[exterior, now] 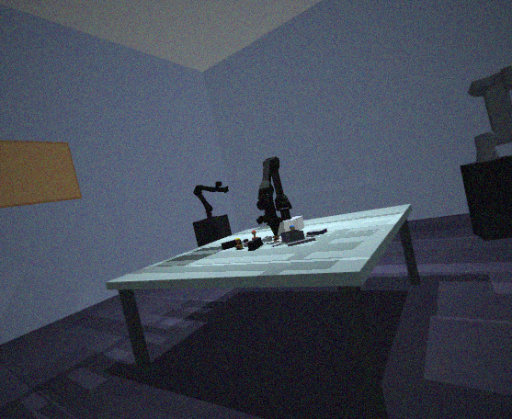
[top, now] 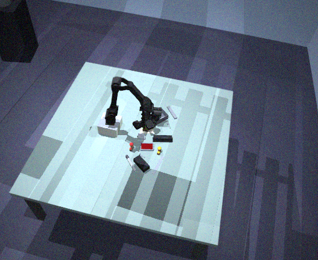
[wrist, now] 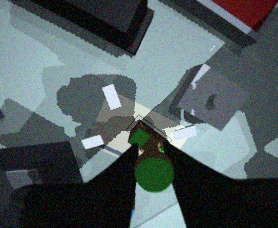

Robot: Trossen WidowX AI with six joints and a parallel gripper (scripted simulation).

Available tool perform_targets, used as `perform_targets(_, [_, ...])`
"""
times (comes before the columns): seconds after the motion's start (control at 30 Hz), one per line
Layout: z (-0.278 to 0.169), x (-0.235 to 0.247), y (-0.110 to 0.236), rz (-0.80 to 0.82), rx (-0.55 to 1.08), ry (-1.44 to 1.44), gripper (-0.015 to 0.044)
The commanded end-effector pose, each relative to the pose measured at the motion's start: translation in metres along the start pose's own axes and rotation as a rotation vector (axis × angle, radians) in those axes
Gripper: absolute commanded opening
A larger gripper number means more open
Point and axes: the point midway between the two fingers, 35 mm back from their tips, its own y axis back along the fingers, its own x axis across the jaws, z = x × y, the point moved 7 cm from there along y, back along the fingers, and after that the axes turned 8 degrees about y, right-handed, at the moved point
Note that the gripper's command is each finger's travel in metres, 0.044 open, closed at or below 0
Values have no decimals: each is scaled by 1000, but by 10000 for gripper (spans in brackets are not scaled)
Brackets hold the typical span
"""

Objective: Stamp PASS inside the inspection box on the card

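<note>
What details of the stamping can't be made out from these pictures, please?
- Print in the box: the green-knobbed stamp in the hand covers the card in the wrist view.
- Stamp wording: too small in every view.
- Card in the top view: hidden under the arm.

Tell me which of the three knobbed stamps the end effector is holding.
The green-knobbed stamp, clamped in the end effector over the card. The red-knobbed stamp and yellow-knobbed stamp stand free beside the red ink pad.
</note>
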Motion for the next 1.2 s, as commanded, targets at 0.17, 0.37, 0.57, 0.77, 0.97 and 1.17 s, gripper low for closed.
perform_targets(0.17, [0,0,-2,1,-2,-4,0])
perform_targets(0.37, [0,0,-3,1,-1,-4,0])
perform_targets(0.57, [0,0,-4,1,-1,-4,0])
perform_targets(0.77, [0,0,-5,0,-1,-4,0])
perform_targets(0.97, [0,0,-5,0,-1,-4,0])
perform_targets(1.17, [0,0,-6,0,-1,-4,0])
